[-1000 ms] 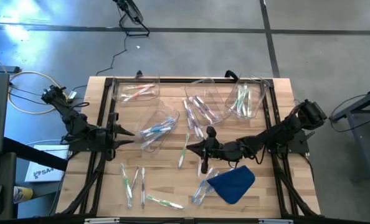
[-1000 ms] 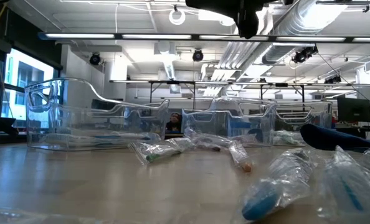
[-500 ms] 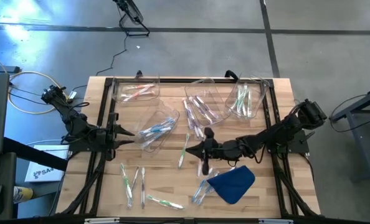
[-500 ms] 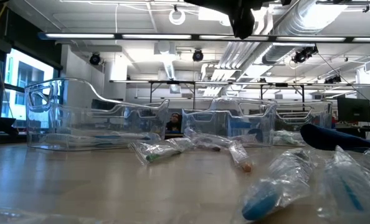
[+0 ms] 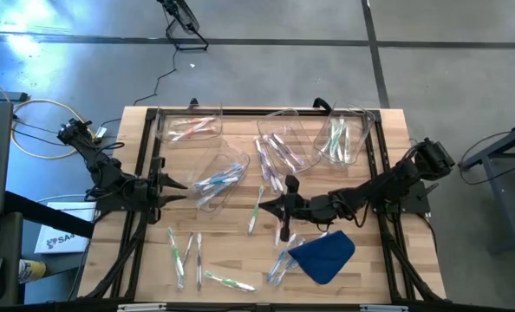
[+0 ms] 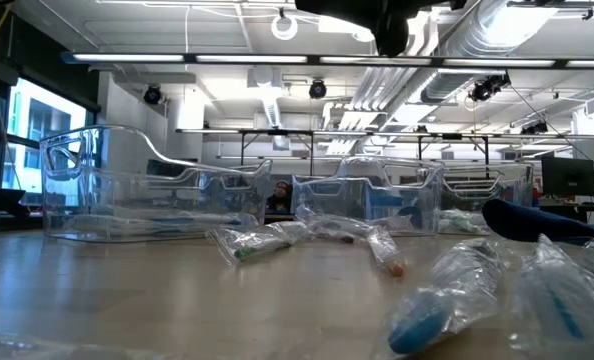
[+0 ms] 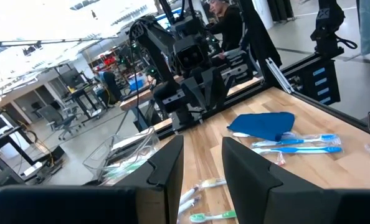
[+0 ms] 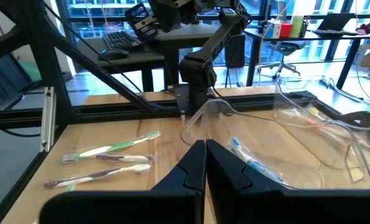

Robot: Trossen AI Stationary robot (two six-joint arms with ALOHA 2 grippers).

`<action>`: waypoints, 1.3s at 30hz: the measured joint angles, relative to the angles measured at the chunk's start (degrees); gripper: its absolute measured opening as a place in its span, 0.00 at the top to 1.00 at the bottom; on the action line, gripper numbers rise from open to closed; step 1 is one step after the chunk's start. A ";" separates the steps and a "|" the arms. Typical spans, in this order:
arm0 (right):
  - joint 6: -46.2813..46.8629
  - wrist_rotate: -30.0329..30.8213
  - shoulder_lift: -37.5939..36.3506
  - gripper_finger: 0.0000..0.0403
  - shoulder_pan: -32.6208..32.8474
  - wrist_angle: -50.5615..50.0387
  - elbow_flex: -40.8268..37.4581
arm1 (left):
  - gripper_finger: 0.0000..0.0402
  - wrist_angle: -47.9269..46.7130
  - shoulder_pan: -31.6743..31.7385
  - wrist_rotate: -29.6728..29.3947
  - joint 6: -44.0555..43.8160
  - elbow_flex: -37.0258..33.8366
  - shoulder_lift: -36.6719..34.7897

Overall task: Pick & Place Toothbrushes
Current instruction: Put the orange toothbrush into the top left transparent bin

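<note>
Table [image 5: 396, 165]: wooden top framed by dark rails; both arms reach in from the sides.
Right arm: stretched toward table centre; right gripper [image 5: 273, 206] hovers above the boards with fingers pressed together, nothing between them in the right wrist view.
Left arm: waits at the left edge; left gripper [image 5: 172, 187] partly open, holding nothing, just beside the tipped bin.
Bins: four clear bins along the far half; pink-brush bin [image 5: 188, 128] far left, tipped bin [image 5: 216, 178] with blue brushes, centre bin [image 5: 285, 143] with purple ones, right bin [image 5: 342, 137] with green ones.
Cloth: blue cloth [image 5: 325, 255] lies near the front right, partly over loose brushes.
Toothbrushes: loose ones scattered on the boards; front-left cluster [image 5: 188, 253], one green brush [image 5: 256, 211] just beside the right gripper, a few at the cloth's edge [image 5: 279, 264]; several look wrapped in clear film.
Step in hand, judged: right arm looks set to pick a brush at centre. Fingers need to part first, then come down square across the handle, mid-length, so the slim stick does not pivot.
In the way: the cloth covers brush ends; slippery film may slide in the grip; the tipped bin's rim stands near the green brush.
</note>
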 joint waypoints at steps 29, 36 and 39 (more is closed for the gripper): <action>1.50 -9.29 0.00 0.99 -2.71 -4.75 0.90 | 0.74 0.00 0.00 -0.03 -0.01 0.00 0.02; 1.36 -9.04 0.00 0.99 -2.51 -34.64 10.35 | 0.74 0.00 0.00 -0.03 -0.01 0.00 0.02; -4.73 -9.07 0.00 0.99 -2.67 -42.11 11.43 | 0.74 -0.02 0.00 -0.03 -0.01 0.00 0.02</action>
